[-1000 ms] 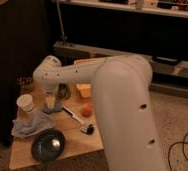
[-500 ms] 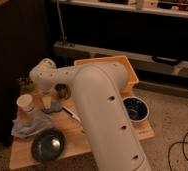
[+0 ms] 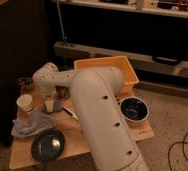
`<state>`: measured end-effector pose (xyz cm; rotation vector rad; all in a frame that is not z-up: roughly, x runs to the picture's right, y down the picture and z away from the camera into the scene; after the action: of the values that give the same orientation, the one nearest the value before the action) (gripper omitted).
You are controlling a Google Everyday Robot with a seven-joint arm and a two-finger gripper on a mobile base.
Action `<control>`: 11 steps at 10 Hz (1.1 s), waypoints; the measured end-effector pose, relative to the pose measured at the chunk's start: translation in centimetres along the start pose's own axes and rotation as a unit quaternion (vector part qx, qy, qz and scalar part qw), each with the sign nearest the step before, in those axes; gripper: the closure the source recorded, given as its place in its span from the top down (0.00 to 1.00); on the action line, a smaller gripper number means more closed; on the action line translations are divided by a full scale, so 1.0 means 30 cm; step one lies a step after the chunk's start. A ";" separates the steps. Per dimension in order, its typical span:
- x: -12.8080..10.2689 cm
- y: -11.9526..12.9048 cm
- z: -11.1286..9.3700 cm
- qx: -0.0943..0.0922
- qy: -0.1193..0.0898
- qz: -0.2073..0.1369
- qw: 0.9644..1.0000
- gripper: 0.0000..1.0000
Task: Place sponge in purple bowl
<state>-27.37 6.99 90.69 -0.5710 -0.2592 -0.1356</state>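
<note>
**Gripper.** The gripper [image 3: 55, 99] hangs below the white wrist housing at the left end of the arm, over the rear left part of the light wooden table [image 3: 22, 157]. The jaws are spread wide, but not fully. They grip nothing that can be made out, and the wrist housing hides most of the fingers.

**Sponge.** The small grey-blue sponge sits on the table directly under the gripper, below the jaw tips. Its grey-blue surface shows. Whether the jaws touch it cannot be determined.

**Adjacent items.** A white paper cup [image 3: 24, 103] stands upright just to the left of the sponge. A crumpled pale blue-grey cloth [image 3: 32, 125] lies in front of the cup. A flat dark grey-blue dish [image 3: 48, 145] rests near the front left edge of the table, just beside the cloth.

**Arm.** The thick white arm [image 3: 99, 120] rises from the lower edge of the view, bends and runs left to the wrist, covering the middle of the table.

**Purple bowl.** The round purple bowl with the pale rim [image 3: 133, 109] stands on the right side of the table, beyond the arm and well apart from the sponge. An orange-yellow rectangular bin [image 3: 109, 67] sits behind it.
</note>
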 end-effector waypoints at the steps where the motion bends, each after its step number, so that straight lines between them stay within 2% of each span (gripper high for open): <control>1: 0.002 0.011 0.020 -0.007 -0.001 -0.005 1.000 0.80; 5: 0.004 0.055 0.077 -0.030 0.006 -0.019 0.999 0.80; 6: 0.007 0.062 0.086 -0.034 0.009 -0.021 0.999 0.75; 7: 0.012 0.068 0.092 -0.037 0.011 -0.021 0.999 0.68; 8: 0.020 0.076 0.092 -0.040 0.015 -0.022 0.999 0.53; 10: 0.023 0.091 0.088 -0.042 0.017 -0.015 0.999 0.36; 11: 0.027 0.100 0.085 -0.040 0.018 -0.014 0.999 0.22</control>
<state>-26.52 10.84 91.45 -0.6432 -0.2284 -0.1826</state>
